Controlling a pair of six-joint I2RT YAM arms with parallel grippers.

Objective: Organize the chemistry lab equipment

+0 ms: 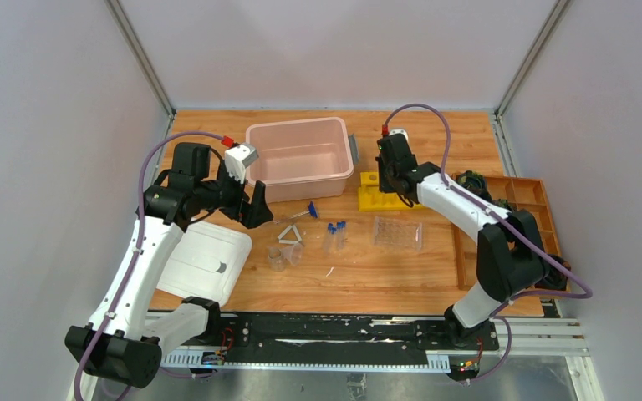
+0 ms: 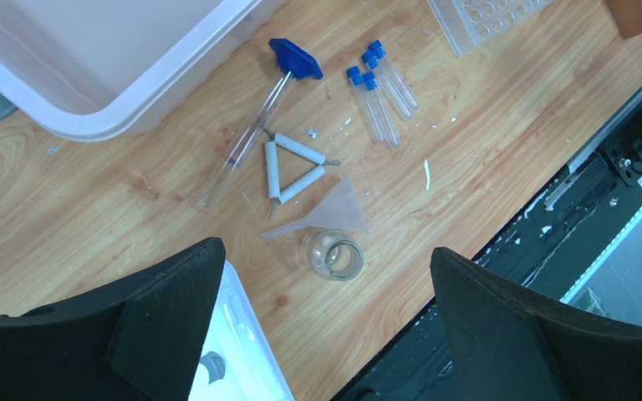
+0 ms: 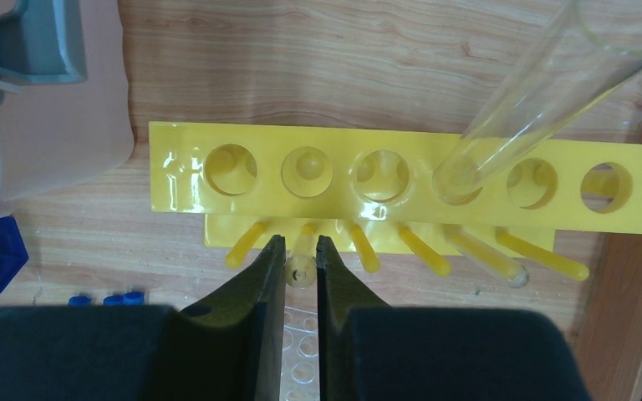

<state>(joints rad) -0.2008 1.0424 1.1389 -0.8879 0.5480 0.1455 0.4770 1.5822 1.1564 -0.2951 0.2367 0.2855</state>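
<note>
The small clear tube (image 3: 301, 271) stands mouth-down over a peg of the yellow rack (image 3: 171, 188), which sits just off the right front corner of the pink bin (image 1: 305, 185). The right gripper (image 3: 300, 242) has its jaws drawn in to a narrow slot, one finger on either side of that tube's closed end. The right arm rises from its base, folds at the elbow, and reaches back toward the bin's right end with the wrist pointing down at the rack. A long clear tube (image 3: 543, 79) stands in the rack's fourth hole from the bin, leaning away from the bin.

In front of the bin's front wall lie the blue-capped tubes (image 2: 376, 109), side by side, caps toward the bin and long axes running away from it. The clear tube rack (image 1: 398, 233) lies flat just right of them. The blue-tipped rod (image 2: 251, 134) has its blue head nearest the bin's wall, its shaft slanting away leftward. Beside the shaft, farther from the bin, lies the white triangle (image 2: 301, 149), then a funnel (image 2: 334, 213) and a clear cup (image 2: 332, 253).

The left gripper (image 2: 326, 251) hangs by the bin's left front corner, jaws spread wide and holding nothing, with the elbow bent out leftward. A white lid (image 1: 201, 263) lies well in front of the bin's left end.
</note>
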